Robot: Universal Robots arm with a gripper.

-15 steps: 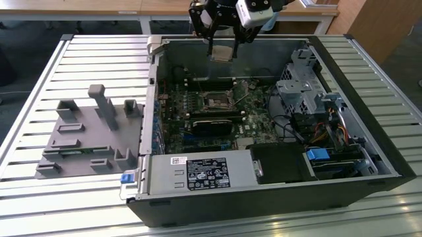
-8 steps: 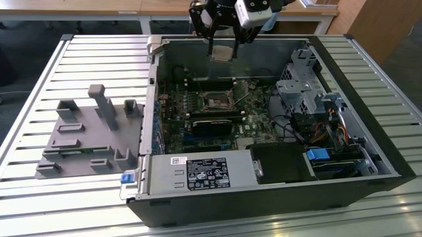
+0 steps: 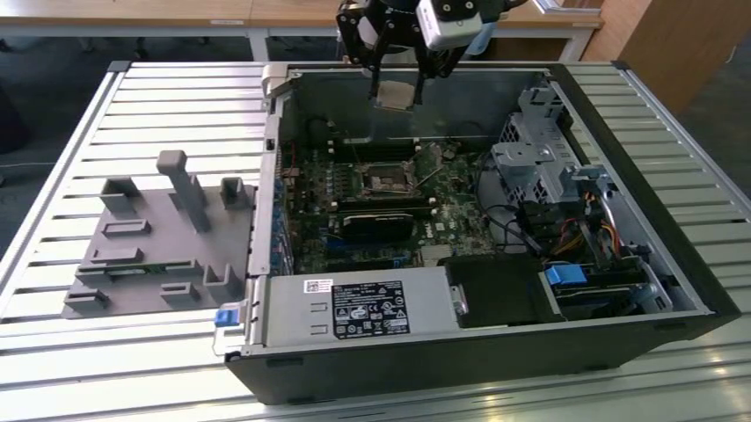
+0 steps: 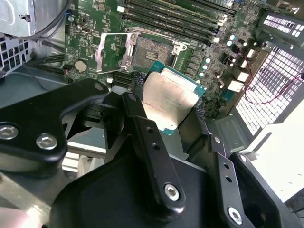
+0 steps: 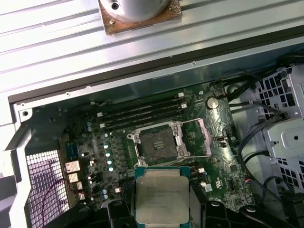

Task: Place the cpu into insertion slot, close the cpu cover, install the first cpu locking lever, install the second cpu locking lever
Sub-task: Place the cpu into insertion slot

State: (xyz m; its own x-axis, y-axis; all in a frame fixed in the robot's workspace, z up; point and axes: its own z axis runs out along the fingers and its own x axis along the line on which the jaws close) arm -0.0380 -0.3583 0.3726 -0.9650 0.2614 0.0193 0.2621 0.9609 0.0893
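Note:
My gripper (image 3: 397,86) hangs over the far wall of the open computer case (image 3: 692,290), shut on the cpu (image 3: 396,96), a flat square chip with a dull silver top. In both wrist views the cpu (image 4: 170,99) (image 5: 161,194) sits between the two black fingers (image 4: 142,128), held well above the motherboard. The insertion slot (image 5: 156,141) (image 4: 147,53) (image 3: 385,178) is a dark square socket with a silver rim, uncovered. The cpu cover (image 4: 110,51) (image 5: 195,137) stands flipped open beside it.
Long black memory slots (image 5: 142,114) run beside the socket. A black card (image 3: 378,220), a labelled power supply (image 3: 352,308), a drive cage (image 3: 540,167) and cables (image 3: 575,233) crowd the case. A grey fixture (image 3: 153,237) with upright pegs lies on the slatted table at the exterior view's left.

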